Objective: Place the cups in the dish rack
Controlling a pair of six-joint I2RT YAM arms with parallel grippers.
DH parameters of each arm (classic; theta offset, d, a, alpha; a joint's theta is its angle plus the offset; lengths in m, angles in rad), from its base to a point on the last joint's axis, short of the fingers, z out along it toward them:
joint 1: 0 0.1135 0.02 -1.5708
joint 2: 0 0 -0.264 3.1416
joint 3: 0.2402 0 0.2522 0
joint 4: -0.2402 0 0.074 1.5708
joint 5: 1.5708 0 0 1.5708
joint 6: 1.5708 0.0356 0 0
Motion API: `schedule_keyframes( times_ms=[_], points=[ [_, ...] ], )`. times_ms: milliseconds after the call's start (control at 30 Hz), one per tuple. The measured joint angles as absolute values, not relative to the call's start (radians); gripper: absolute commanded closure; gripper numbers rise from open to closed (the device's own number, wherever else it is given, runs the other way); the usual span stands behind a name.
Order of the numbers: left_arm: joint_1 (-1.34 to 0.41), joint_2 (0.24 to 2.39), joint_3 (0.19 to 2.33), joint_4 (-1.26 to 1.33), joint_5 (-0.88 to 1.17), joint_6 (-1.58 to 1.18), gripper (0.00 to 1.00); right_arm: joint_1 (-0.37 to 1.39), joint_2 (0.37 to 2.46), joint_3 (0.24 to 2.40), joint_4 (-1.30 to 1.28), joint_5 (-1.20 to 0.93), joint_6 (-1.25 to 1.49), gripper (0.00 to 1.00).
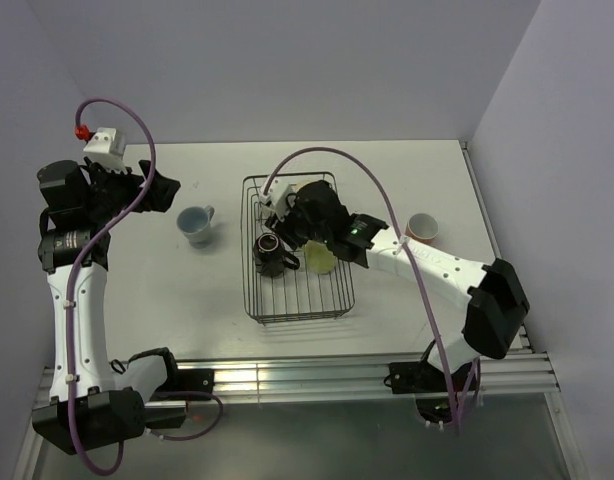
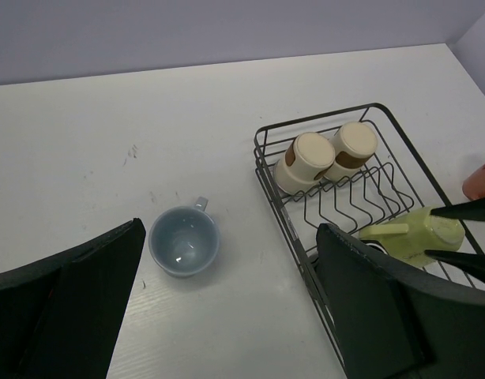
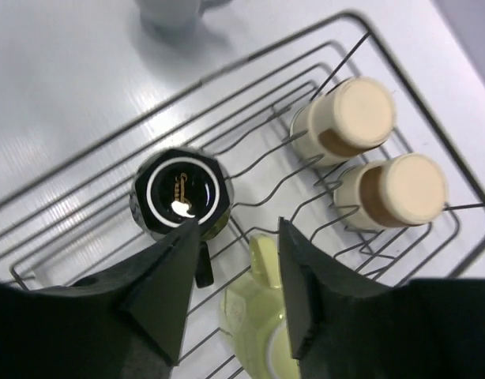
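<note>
Spread black fingers fill the foreground of both wrist views. Largest is the white table, with the dish rack at its middle, its long side running from the near edge toward the far edge. The right gripper hangs above the rack, fingers parted and clear of the pale yellow mug lying on the wires. They do not pinch it.

The left gripper is spread wide and empty near the left edge. It is probably lining up on the upright blue-grey cup, which stands between that edge and the rack. Two tan tumblers lean on the dividers at the rack's far end, and the black cup sits base-up, likely to drain.

A salmon-pink mug waits toward the right edge, clipped in the left wrist view. The yellow mug's lower half runs off the right wrist view, and the arm covers part of it from above.
</note>
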State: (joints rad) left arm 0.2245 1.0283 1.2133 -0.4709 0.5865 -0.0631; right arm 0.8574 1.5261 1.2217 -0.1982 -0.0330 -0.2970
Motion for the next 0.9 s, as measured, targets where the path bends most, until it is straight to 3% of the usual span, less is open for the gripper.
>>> schedule_keyframes(
  times_ms=[67, 100, 233, 400, 633, 900],
  points=[
    [0.222, 1.028, 1.211, -0.469, 0.585, -0.059, 0.01, 0.854, 1.492, 1.241, -0.204, -0.028, -0.285, 0.40],
    [0.220, 1.029, 1.210, -0.469, 0.582, -0.054, 0.01, 0.850, 1.477, 1.246, -0.207, -0.025, -0.279, 0.32],
    [0.214, 1.041, 1.210, -0.476, 0.573, -0.038, 0.01, 0.810, 1.427, 1.268, -0.251, -0.021, -0.250, 0.15],
    [0.199, 1.073, 1.210, -0.489, 0.557, -0.037, 0.01, 0.663, 1.408, 1.317, -0.348, -0.035, -0.205, 0.11],
    [0.167, 1.087, 1.210, -0.494, 0.548, -0.037, 0.01, 0.288, 1.408, 1.406, -0.588, -0.139, -0.223, 0.11],
    [0.139, 1.127, 1.210, -0.510, 0.544, -0.038, 0.01, -0.084, 1.525, 1.556, -0.958, -0.242, -0.549, 0.13]
  ],
)
